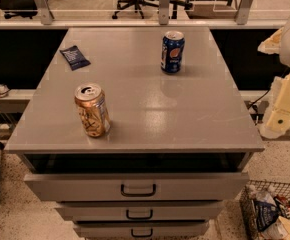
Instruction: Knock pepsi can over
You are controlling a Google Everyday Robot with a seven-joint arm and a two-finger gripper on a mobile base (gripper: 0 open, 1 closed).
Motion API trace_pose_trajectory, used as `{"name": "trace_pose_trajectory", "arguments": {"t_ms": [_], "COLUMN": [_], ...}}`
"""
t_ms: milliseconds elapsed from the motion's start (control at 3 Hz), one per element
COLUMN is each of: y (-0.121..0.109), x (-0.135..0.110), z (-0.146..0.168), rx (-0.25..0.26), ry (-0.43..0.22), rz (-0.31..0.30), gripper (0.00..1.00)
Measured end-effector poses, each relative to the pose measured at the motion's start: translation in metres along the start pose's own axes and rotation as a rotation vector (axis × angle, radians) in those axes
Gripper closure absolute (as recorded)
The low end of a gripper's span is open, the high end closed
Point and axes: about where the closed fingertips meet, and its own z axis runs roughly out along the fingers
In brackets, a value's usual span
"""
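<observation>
The pepsi can [172,51] is dark blue with a round logo and a silver top. It stands upright on the far right part of the grey cabinet top [145,109]. My gripper [277,116] shows as a cream-coloured arm end at the right edge of the view. It is off the cabinet's right side, well to the right of the can and nearer the camera, touching nothing.
A gold can [92,110] stands upright at the front left of the top. A dark blue packet [75,57] lies flat at the far left. The top drawer [137,184] is pulled out slightly. A wire basket [272,211] of packets sits on the floor at lower right.
</observation>
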Motion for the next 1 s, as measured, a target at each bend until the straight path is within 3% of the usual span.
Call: {"name": "trace_pose_trajectory", "arguments": {"t_ms": [333,667,1000], "y": [0.0,-0.021,-0.058], "x": [0.0,-0.004,-0.009], "z": [0.0,0.011,0.035], "rx": [0.002,0.019,0.049], "ry": [-0.002,-0.066,-0.139], "rz": [-0.001,0.009,0.032], "gripper": [0.0,0.0,0.0]}}
